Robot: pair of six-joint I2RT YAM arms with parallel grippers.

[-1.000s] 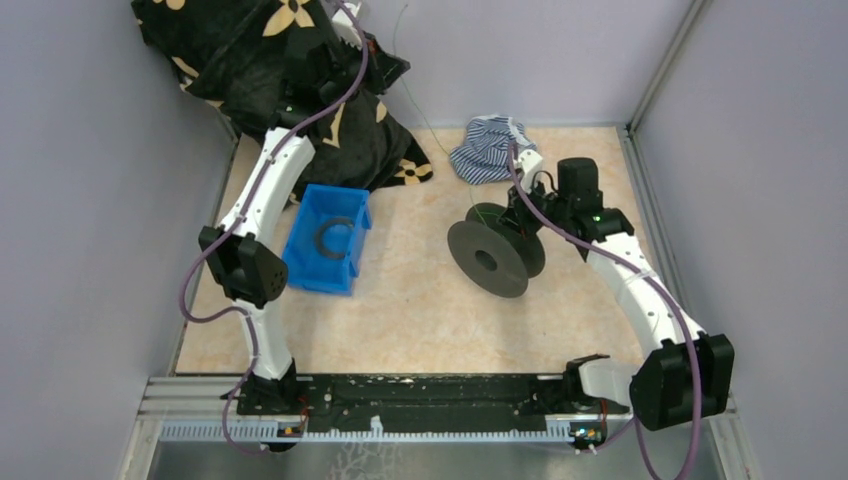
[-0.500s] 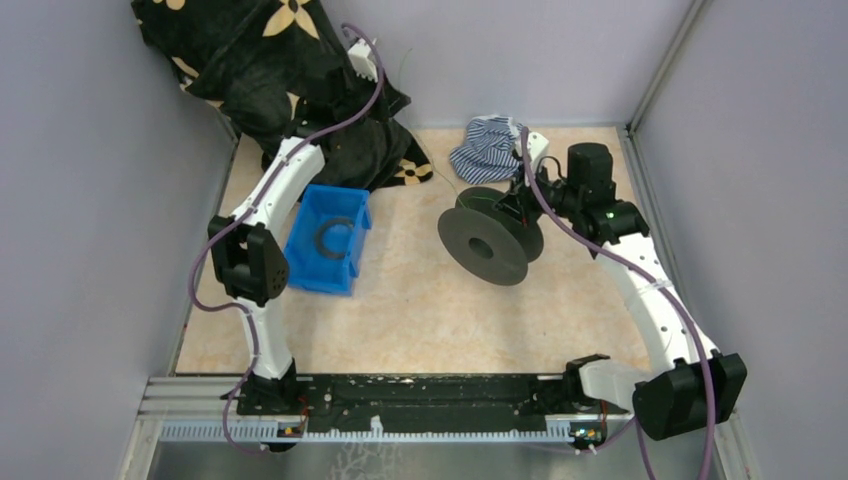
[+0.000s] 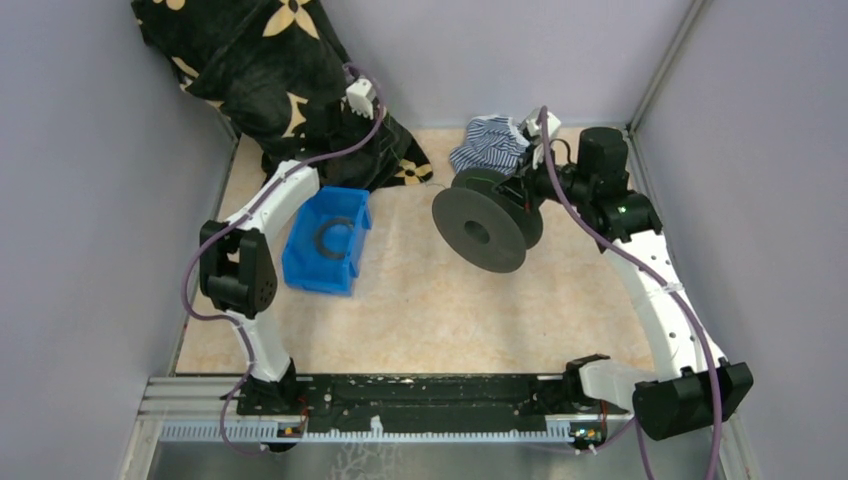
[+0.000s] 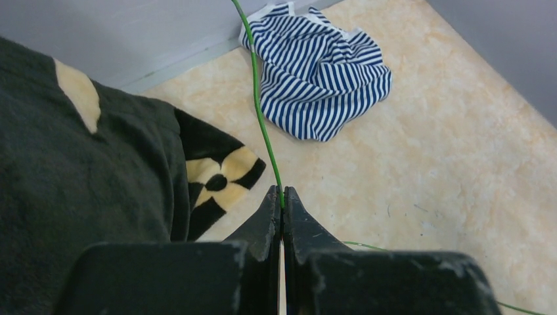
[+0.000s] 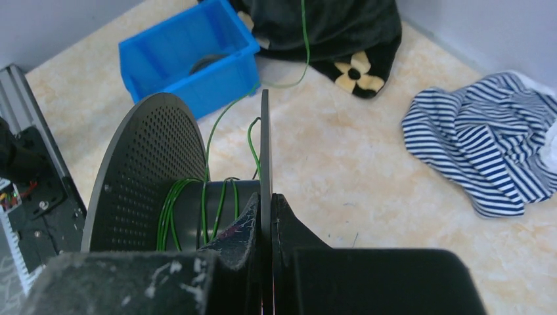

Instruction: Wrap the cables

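Pinching the green cable [image 4: 256, 98] tight, the left gripper [image 4: 282, 197] stands left of the spool [image 5: 151, 164]; the right gripper [image 5: 266, 203] clamps that spool; cable spans the 2.

**Green cable strung between spool and left hand**

The cable [image 4: 256, 98] is a thin, bright-green wire, far finer than a finger. A few loose, unevenly spaced turns lie around the hub of the spool [image 5: 151, 170]. One strand lifts off the hub and curves above the bench. It is pinched between the closed fingertips of the left hand [image 4: 282, 197], with a further length running on past the pinch.
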